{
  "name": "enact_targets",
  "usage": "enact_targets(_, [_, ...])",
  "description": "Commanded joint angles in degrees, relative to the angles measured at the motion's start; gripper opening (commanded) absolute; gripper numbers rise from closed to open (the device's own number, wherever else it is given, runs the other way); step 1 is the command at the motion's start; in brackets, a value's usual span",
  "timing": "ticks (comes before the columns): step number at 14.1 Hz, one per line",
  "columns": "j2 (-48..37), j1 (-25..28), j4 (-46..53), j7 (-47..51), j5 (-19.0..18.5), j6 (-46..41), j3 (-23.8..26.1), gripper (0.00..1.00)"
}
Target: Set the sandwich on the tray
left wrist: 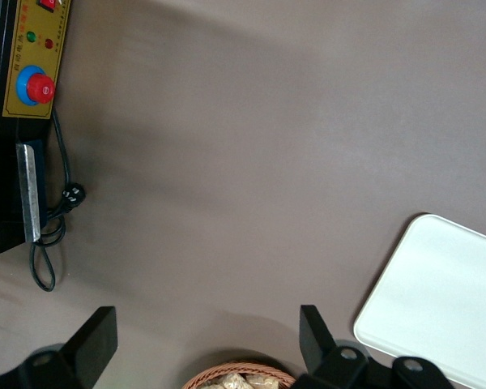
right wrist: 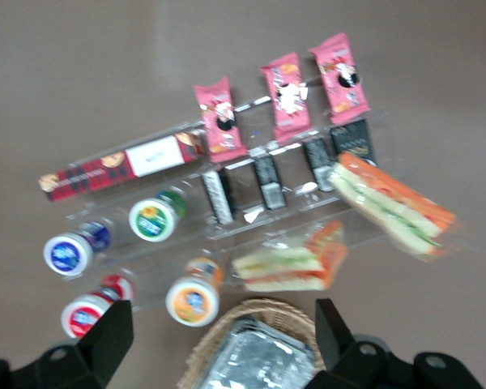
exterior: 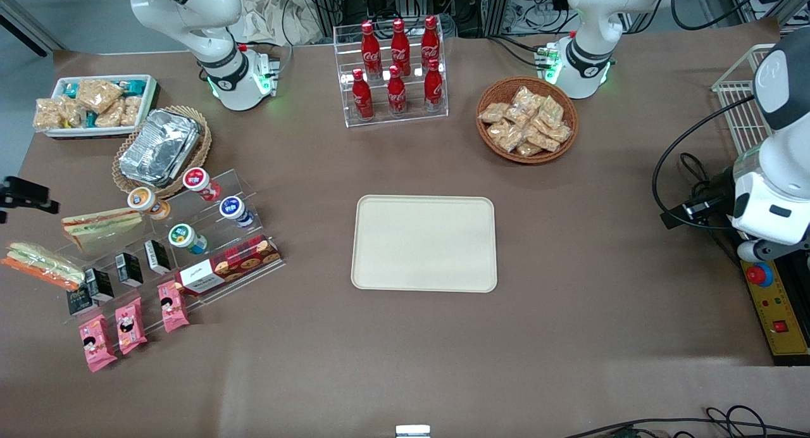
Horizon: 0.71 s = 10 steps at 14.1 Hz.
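Sandwich (right wrist: 393, 203) lies below the raised, open gripper (right wrist: 223, 340).

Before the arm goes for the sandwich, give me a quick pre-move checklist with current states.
1. Sandwich located, orange strip visible, on the clear display stand: ok.
2. Paler wrapped sandwich lies close beside it, mix-up possible: not ok.
3. Gripper open, nothing between its fingers: ok.
4. Gripper over the sandwich: roughly ok, it hangs above the display stand, near the sandwiches.
5. Tray bare, ready to receive: ok.
6. Path from stand to tray free of things: ok.
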Motion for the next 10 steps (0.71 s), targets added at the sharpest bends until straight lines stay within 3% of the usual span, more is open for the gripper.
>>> enact_targets(1, [-0.27, -4.38, -0.41, -8.38, 0.09, 0.92, 0.2, 1.0])
enact_targets(10, [6.84, -10.19, -1.03, -37.29, -1.93, 6.81, 0.03, 1.0])
